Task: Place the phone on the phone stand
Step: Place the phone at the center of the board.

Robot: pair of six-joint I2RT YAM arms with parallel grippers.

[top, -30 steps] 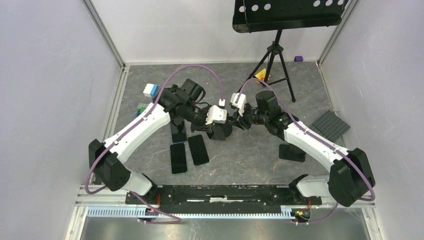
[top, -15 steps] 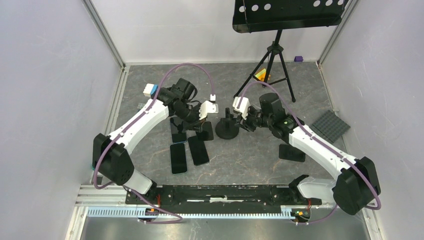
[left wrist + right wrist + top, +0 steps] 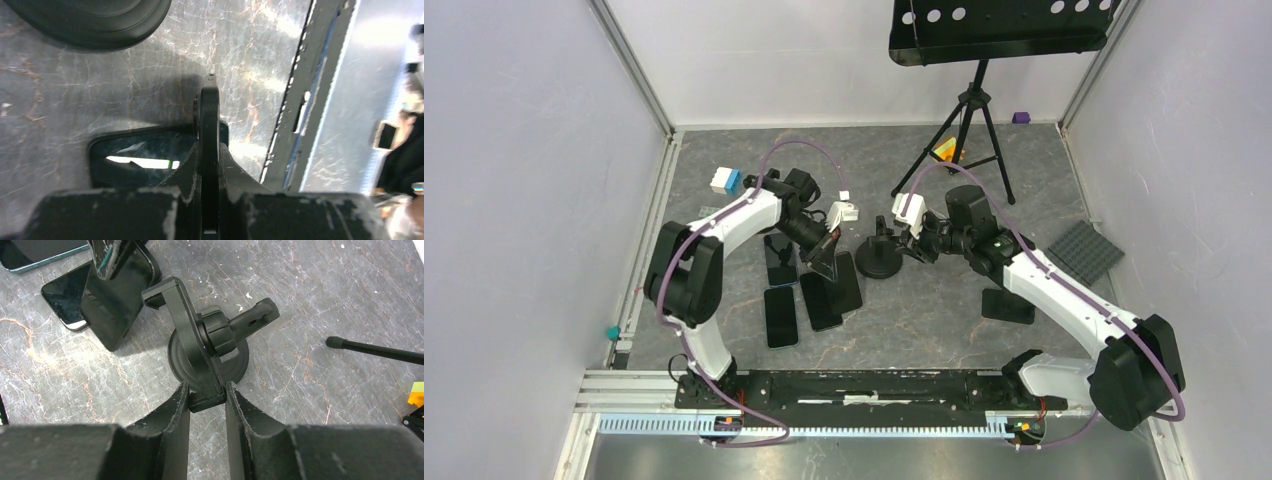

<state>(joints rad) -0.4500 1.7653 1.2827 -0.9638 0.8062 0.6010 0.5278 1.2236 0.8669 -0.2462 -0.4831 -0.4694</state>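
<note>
Right wrist view: pinches the lower end of the phone stand (image 3: 200, 335) cradle between the closed fingers of the right gripper (image 3: 207, 395). Shows the phone (image 3: 116, 295) just left of the stand, tilted, not yet in the cradle, clamped at its upper end by the left gripper (image 3: 107, 257), above a spare phone (image 3: 62, 302).

Left wrist view: shows both fingers pressed fully together on a thin dark edge, apparently the phone's.

May slip out of so narrow a grip when pushed against the cradle. May also turn or tip the stand if the right hold gives way, or knock the spare phone below.

Top view: works over a grey marbled tabletop (image 3: 924, 310), rather glossy, between plain white walls (image 3: 524, 200). At the far side, a music stand (image 3: 972, 110) on a tripod, with toy blocks (image 3: 725, 180) far left and a grey baseplate (image 3: 1084, 250) right.
</note>
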